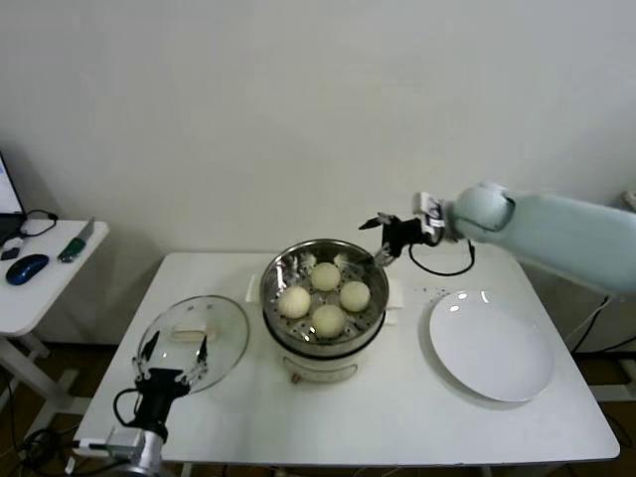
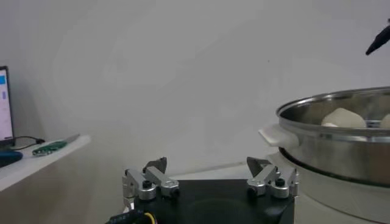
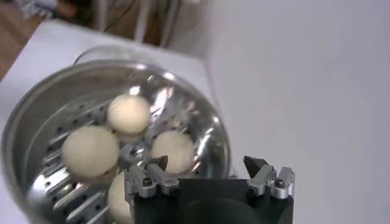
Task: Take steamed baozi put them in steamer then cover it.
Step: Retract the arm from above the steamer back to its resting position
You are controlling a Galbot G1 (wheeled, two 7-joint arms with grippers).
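Right hand point(image 1: 382, 241) hovers wide open, centre frame, beside the shiny perforated steel steamer point(image 1: 278, 271) holding four smooth off-white round baozi point(image 1: 328, 319); left hand point(image 1: 172, 353) spread wide, lower left.

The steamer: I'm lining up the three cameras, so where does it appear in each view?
Head view: steamer at table centre, four baozi inside.
Left wrist view: its rim rises beyond the open left gripper.
Right wrist view: seen from above, below the open right gripper.
Shared landmark: the baozi.
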